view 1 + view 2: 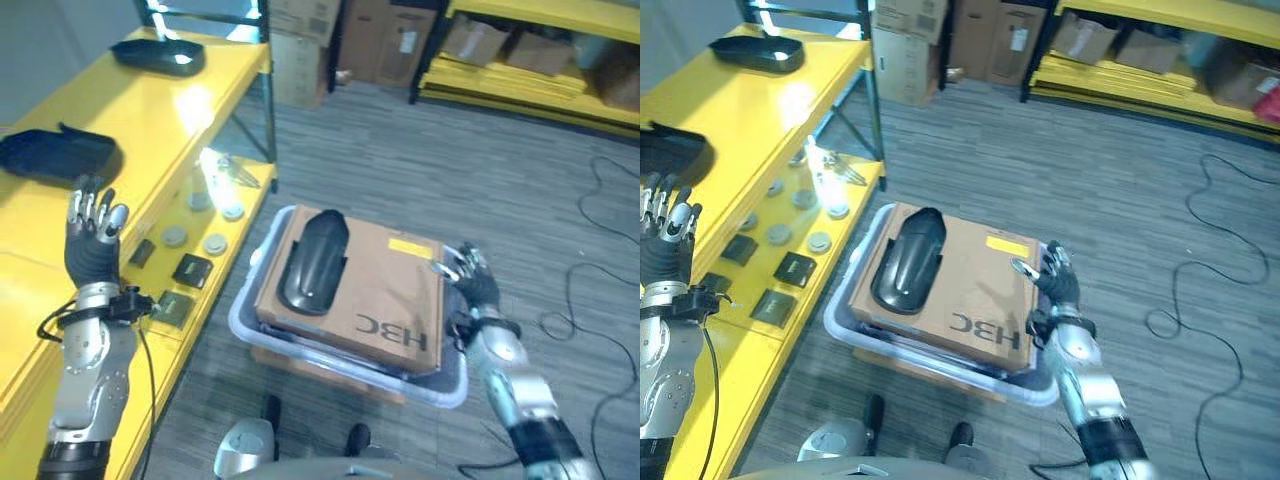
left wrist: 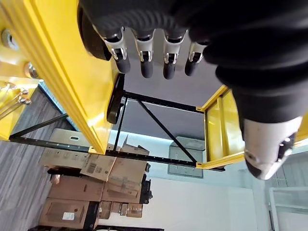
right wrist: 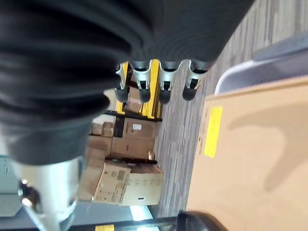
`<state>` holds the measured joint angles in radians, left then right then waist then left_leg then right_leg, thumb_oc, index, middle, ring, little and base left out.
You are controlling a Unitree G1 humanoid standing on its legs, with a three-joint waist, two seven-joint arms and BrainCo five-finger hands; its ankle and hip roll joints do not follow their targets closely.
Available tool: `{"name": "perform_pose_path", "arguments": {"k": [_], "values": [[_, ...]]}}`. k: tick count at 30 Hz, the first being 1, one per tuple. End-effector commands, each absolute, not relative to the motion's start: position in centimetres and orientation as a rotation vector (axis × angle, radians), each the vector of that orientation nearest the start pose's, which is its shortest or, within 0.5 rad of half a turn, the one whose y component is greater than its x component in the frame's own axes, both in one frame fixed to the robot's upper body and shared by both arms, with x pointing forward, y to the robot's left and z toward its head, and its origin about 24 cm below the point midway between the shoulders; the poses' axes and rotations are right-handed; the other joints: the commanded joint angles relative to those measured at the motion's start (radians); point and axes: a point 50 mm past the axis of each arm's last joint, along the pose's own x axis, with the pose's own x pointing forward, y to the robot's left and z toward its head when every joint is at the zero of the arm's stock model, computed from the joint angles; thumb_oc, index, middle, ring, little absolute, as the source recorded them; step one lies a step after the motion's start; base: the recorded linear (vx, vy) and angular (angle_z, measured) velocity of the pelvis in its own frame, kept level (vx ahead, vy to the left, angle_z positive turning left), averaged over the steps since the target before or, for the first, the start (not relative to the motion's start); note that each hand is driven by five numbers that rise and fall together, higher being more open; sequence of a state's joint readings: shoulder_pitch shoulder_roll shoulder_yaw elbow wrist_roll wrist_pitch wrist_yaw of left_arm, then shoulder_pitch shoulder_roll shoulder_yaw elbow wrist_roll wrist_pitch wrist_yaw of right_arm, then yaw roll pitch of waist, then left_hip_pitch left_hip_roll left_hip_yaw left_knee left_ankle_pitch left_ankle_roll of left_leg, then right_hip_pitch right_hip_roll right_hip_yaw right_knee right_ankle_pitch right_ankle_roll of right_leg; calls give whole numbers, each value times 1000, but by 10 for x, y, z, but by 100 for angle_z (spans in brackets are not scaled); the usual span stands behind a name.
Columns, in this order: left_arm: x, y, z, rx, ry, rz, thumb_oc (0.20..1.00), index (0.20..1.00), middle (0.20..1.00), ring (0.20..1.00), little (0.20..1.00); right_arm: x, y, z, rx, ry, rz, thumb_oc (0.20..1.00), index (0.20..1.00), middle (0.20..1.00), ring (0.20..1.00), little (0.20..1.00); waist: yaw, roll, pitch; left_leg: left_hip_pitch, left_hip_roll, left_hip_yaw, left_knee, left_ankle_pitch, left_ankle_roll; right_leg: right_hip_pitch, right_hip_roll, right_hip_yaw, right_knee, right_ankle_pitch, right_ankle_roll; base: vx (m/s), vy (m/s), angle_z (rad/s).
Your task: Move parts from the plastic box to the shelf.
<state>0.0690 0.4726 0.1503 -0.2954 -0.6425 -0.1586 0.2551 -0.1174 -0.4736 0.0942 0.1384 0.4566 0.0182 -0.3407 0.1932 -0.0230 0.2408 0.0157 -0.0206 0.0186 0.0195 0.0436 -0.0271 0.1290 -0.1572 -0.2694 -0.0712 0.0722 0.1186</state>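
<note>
Two dark parts (image 1: pixel 60 155) and (image 1: pixel 158 55) already lie on the yellow shelf (image 1: pixel 150 110), so the task seems partly done. One black curved part (image 1: pixel 312 260) is left, resting on the cardboard sheet (image 1: pixel 385 290) that covers the plastic box (image 1: pixel 440 385). The left hand (image 1: pixel 92 235) hangs over the shelf edge, fingers straight, holding nothing. The right hand (image 1: pixel 1052 280) sits beside the cardboard's far corner, fingers relaxed and empty.

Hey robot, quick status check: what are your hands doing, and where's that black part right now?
Left hand open, raised beside yellow shelf. Right hand open at cardboard sheet edge. Black part unheld atop it, over plastic box.
</note>
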Motion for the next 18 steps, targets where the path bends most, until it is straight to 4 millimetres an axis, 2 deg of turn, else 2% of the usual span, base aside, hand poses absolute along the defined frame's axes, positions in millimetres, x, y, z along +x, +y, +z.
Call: {"name": "perform_pose_path", "arguments": {"k": [1,4,6,8,12,18], "values": [[228,249,163,-120,-521,175,1000,1000,1000,1000,1000,297,-236,83,-130,-71,-361,1000,1000,1000,1000,1000,38,23,-12,-118,41,-61,79,1,-33,-29,-5,-60,61,-29,20,-106,-9,25],[235,246,171,-115,-550,154,1000,1000,1000,1000,1000,316,-234,94,-135,-97,-393,1000,1000,1000,1000,1000,65,21,17,-182,32,-75,113,-2,-34,-47,-10,-78,62,-31,18,-136,-8,40],[243,244,183,-115,-595,114,1000,1000,1000,1000,1000,338,-234,109,-121,-123,-461,1000,1000,1000,1000,1000,99,21,66,-263,15,-98,142,1,-33,-71,-14,-103,58,-32,16,-285,-64,37],[245,243,185,-120,-609,99,1000,1000,1000,1000,1000,345,-235,114,-102,-125,-498,1000,1000,1000,1000,1000,114,25,88,-291,7,-109,149,5,-32,-78,-14,-114,54,-31,14,-175,-23,32],[246,241,186,-155,-634,53,1000,1000,1000,1000,1000,352,-243,120,-109,-142,-590,1000,1000,1000,1000,1000,147,41,128,-327,-12,-130,155,8,-28,-90,-19,-141,48,-34,10,-103,36,22],[244,237,185,-177,-648,23,1000,1000,1000,1000,1000,350,-254,121,-152,-144,-652,1000,1000,1000,1000,1000,160,45,148,-336,-24,-138,138,13,-23,-107,-25,-157,43,-33,10,-36,46,13]]}}
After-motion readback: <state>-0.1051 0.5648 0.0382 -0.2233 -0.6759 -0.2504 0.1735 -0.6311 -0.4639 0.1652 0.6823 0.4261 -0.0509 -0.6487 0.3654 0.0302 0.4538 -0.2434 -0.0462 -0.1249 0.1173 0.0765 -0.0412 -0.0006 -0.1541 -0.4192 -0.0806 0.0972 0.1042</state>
